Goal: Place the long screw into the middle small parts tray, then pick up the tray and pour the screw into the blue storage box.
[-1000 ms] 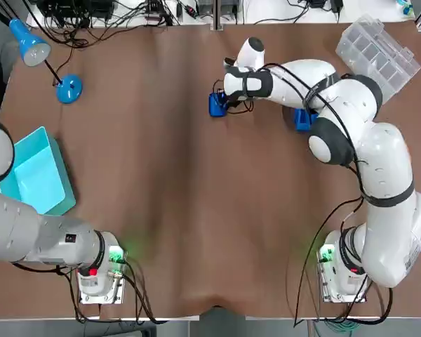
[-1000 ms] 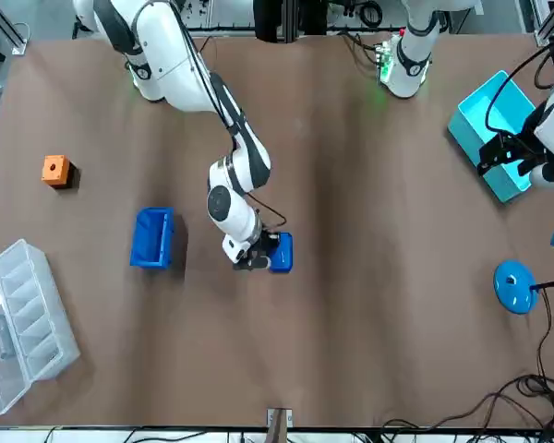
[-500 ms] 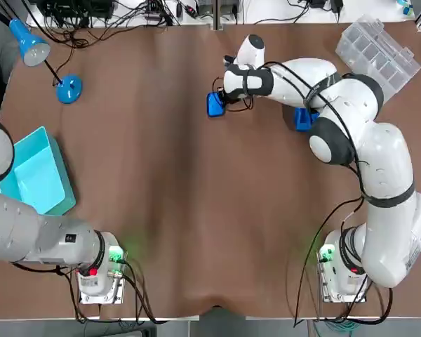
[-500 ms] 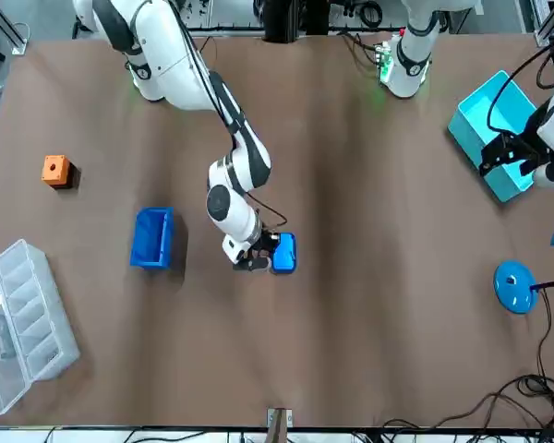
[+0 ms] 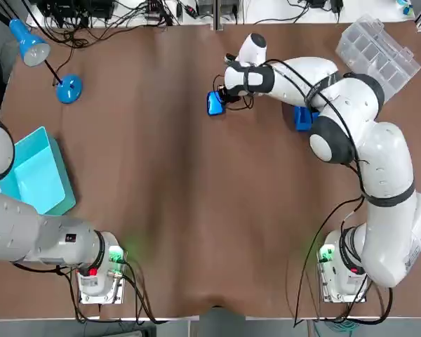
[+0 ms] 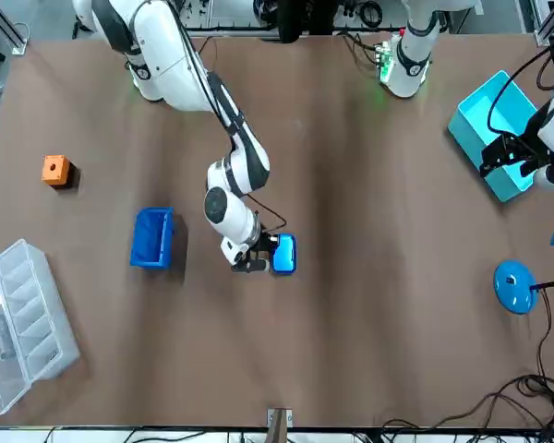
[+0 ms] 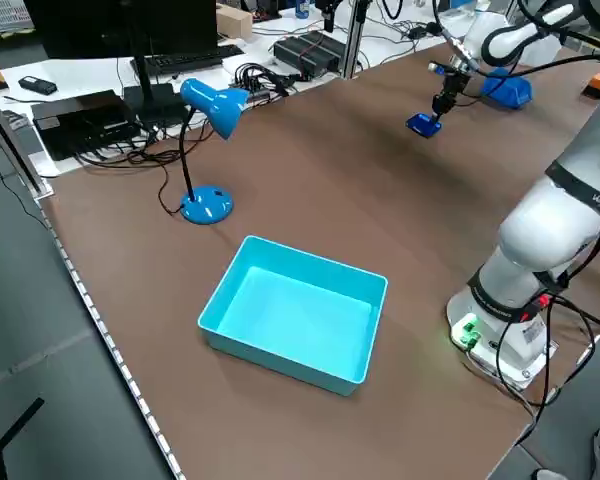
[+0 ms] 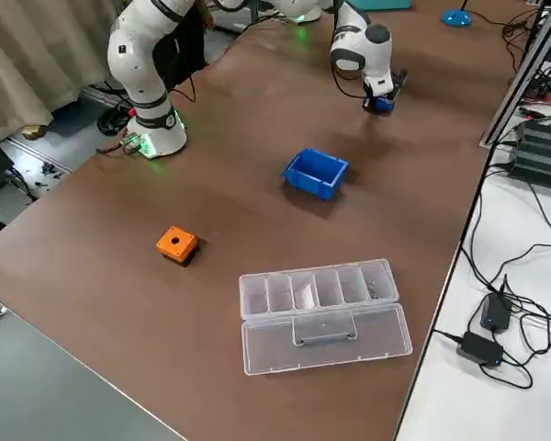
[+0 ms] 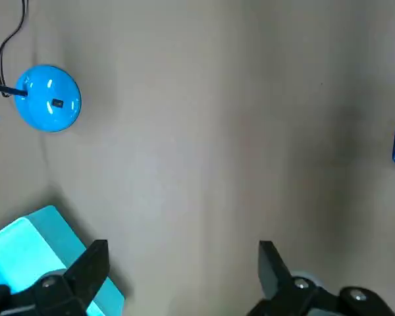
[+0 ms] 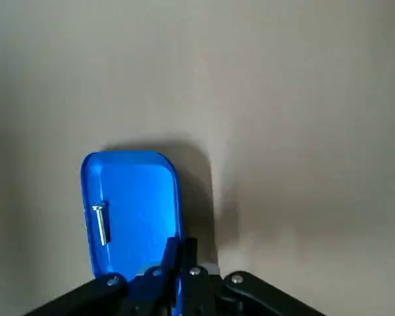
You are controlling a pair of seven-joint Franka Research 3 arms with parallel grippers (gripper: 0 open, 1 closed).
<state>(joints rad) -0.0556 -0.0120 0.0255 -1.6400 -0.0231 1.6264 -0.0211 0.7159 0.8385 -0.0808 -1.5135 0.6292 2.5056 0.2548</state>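
**A:** The slim silver long screw (image 10: 100, 224) lies lengthwise inside the small glossy blue plastic tray (image 10: 131, 197), and only the right wrist view shows it!

**B:** Overhead you see just the tray, far across the brown table (image 5: 161, 182). The right gripper (image 10: 182, 253) pinches its rim, fingers nearly together. The left gripper (image 9: 182, 250) gapes wide and empty on the table's left side.

The right arm stretches far forward and inward with its wrist turned down. The right gripper (image 10: 179, 255) is low, fingers pinched together on what looks like the tray (image 10: 133, 197) rim. The left arm is raised out at the left side, left gripper (image 9: 181, 266) pointing down, fingers spread wide.
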